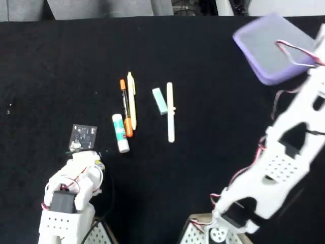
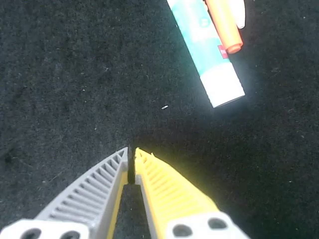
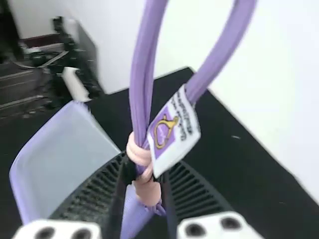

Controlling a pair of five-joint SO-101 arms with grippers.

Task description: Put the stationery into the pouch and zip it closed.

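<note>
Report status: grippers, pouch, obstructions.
Left gripper shut, empty, by the glue stick. Right gripper shut on pouch, held up. Pens loose on table, unobstructed.

Five stationery pieces [image 1: 131, 101], one pouch [image 1: 271, 48]

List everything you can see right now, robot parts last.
pouch: 1, purple, far right, held by its strap
orange pen: 1, orange, table middle
cream pen: 1, pale yellow, alongside the orange pen
glue stick: 1, white and green, beside the orange pen's near end
eraser: 1, mint green, right of the cream pen
long pale pen: 1, cream, right of the eraser
table: 1, black
left arm: 1, white, jaws shut, near the glue stick
right arm: 1, white, jaws shut on the strap
</note>
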